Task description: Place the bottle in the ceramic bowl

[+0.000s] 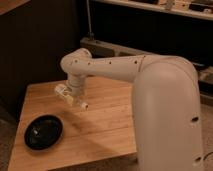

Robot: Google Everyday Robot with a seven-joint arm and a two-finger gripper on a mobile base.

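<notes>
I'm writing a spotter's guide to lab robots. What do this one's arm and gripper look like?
The arm is glossy off-white, built of fat rounded segments narrowing towards the wrist, dotted with small dark holes; no cables or lettering show. The gripper, above the wooden table, is equally pale and compact.

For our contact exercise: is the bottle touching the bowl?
Apart. The camera view shows the bottle, held in the tool above the table, with bare wood between it and the bowl.
</notes>
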